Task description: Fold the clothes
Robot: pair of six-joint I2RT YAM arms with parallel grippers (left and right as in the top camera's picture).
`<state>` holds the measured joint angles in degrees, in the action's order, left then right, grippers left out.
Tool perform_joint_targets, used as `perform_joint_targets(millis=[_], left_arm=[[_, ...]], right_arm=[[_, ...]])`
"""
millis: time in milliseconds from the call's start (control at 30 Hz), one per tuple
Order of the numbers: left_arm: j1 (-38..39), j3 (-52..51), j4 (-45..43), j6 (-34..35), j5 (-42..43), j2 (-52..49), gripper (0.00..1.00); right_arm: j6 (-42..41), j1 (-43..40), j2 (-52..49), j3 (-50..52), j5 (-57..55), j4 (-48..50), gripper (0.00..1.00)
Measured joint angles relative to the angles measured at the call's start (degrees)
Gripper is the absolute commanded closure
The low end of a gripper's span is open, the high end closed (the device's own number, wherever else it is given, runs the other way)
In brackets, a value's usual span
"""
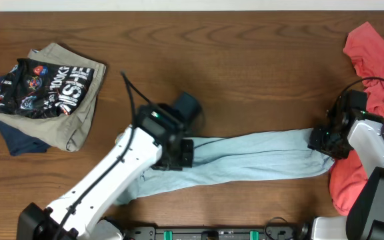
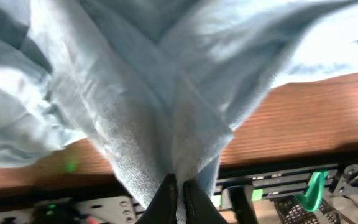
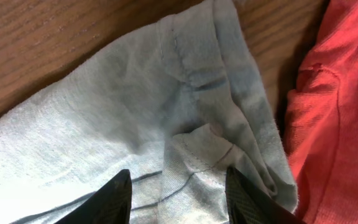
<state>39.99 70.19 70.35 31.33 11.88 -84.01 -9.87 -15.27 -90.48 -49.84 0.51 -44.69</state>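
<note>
The clothes, a pale sky-blue T-shirt [image 1: 259, 157], lie stretched in a long band across the near half of the table. My left gripper [image 1: 179, 155] is at the shirt's left end. In the left wrist view it [image 2: 180, 186] is shut on a pinch of the blue cloth [image 2: 166, 81], which hangs up and away from the fingertips. My right gripper [image 1: 324, 141] is over the shirt's right end. In the right wrist view it [image 3: 179, 186] stands open, its fingers either side of a hemmed fold of the shirt [image 3: 135, 112] lying on the wood.
A red garment [image 1: 379, 53] lies along the right edge, close beside the right gripper [image 3: 340, 112]. At the far left sits a pile: a black garment with white lettering [image 1: 45, 83] on a khaki one [image 1: 72, 123] over a navy one [image 1: 19, 141].
</note>
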Motion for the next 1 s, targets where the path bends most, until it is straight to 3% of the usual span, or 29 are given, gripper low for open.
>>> perform_joint_targets(millis=[33,67,300,567,767,1000], left_arm=[[1.33,-0.24,-0.74,0.61,-0.02,-0.07,0.57],[2.16,-0.42,-1.07,1.09,0.0,-0.11,0.5],[3.98,-0.79,-0.48,3.52,-4.96,-0.26,0.4],[-7.02,-0.87,-1.9,3.65,-17.62,-0.48,0.41],[-14.75,-1.46,-2.97,4.15,-19.78,-3.32,0.6],[-15.93,-5.11,-6.47,4.44,-19.78,-8.15,0.62]], right_arm=[[0.0,0.0,0.0,0.0,0.0,-0.02,0.52],[0.0,0.0,0.0,0.0,0.0,-0.04,0.53],[0.0,0.0,0.0,0.0,-0.02,-0.2,0.52],[0.0,0.0,0.0,0.0,-0.02,-0.31,0.52],[0.0,0.0,0.0,0.0,-0.02,-0.35,0.52],[0.0,0.0,0.0,0.0,-0.02,-0.37,0.51]])
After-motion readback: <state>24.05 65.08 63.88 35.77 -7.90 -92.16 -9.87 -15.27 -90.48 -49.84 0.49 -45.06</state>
